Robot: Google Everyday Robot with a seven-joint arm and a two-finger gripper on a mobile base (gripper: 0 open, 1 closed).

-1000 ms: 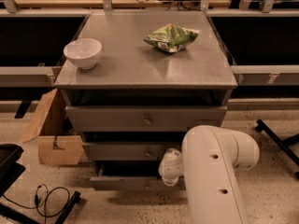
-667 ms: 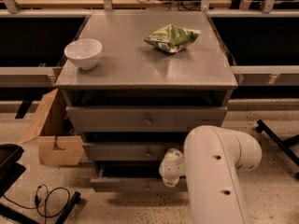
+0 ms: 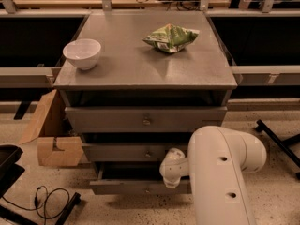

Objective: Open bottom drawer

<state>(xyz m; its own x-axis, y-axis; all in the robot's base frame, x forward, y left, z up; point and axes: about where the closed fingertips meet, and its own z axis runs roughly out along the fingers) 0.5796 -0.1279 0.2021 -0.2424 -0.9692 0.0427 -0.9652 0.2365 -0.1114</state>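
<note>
A grey cabinet with three drawers fills the middle of the camera view. The bottom drawer [image 3: 136, 186] is the lowest slim grey front, pulled out a little so a dark gap shows above it, with a small round knob [image 3: 148, 189]. The gripper [image 3: 171, 172] is at the end of my white arm [image 3: 225, 172], low at the drawer's right part, just above its front panel. The arm hides the drawer's right end.
The middle drawer front [image 3: 131, 151] and the wide top drawer front [image 3: 145, 119] are above. A white bowl [image 3: 82, 53] and a green snack bag [image 3: 171, 36] lie on the cabinet top [image 3: 126, 69]. A cardboard box [image 3: 51, 135] and a black cable [image 3: 49, 198] are at left.
The arm and the bottom drawer hold nearly the same place; the arm has shifted very slightly to the right.
</note>
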